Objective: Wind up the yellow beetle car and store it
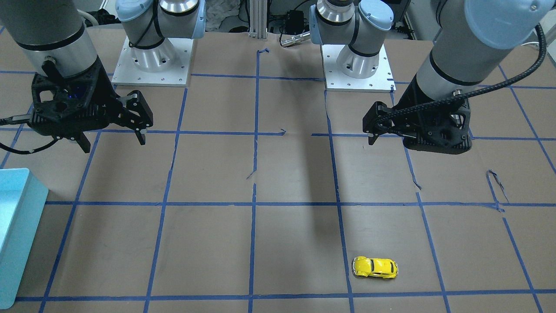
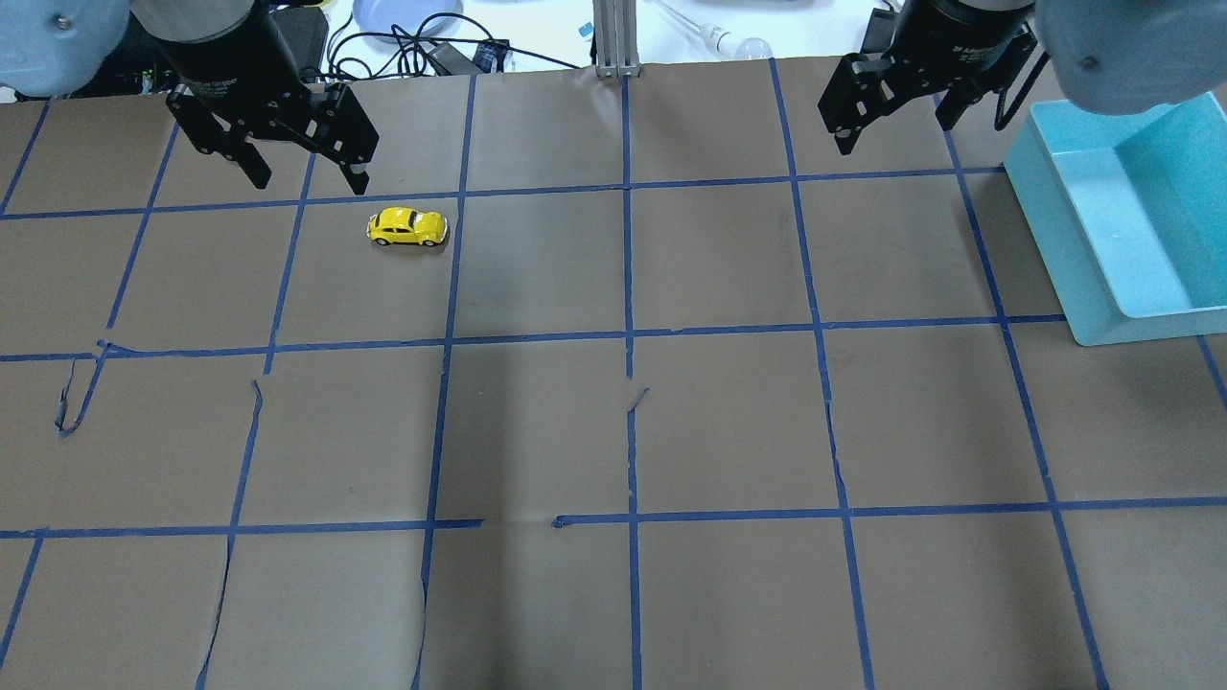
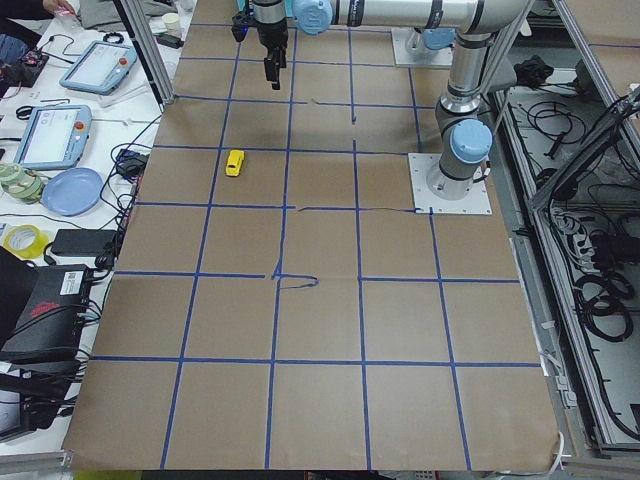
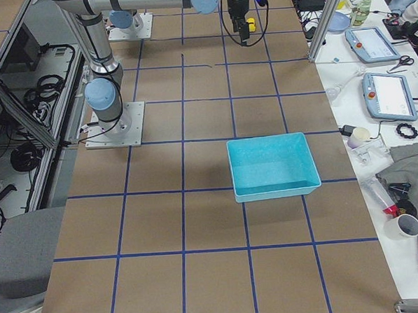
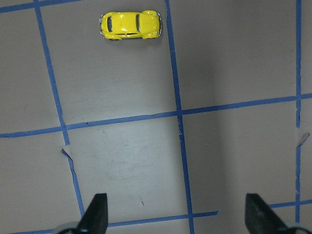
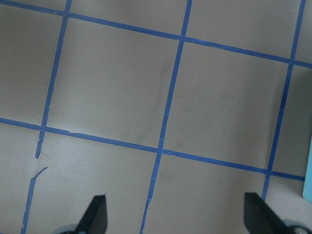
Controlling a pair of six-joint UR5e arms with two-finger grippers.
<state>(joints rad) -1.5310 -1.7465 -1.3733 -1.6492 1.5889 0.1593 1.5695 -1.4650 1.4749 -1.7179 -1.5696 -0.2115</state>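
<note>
The yellow beetle car (image 2: 407, 228) stands on its wheels on the brown paper, on the left side of the table near its far edge. It also shows in the front view (image 1: 375, 267), the left side view (image 3: 234, 162) and the top of the left wrist view (image 5: 130, 25). My left gripper (image 2: 309, 180) is open and empty, held above the table beside the car and apart from it; its fingertips (image 5: 95, 214) frame bare paper. My right gripper (image 2: 891, 134) is open and empty, high over the right side.
A light blue bin (image 2: 1122, 220) stands empty at the table's right side, also seen in the front view (image 1: 21, 217) and the right side view (image 4: 273, 167). Blue tape lines grid the brown paper, which has small tears. Both arm bases stand at the robot's edge.
</note>
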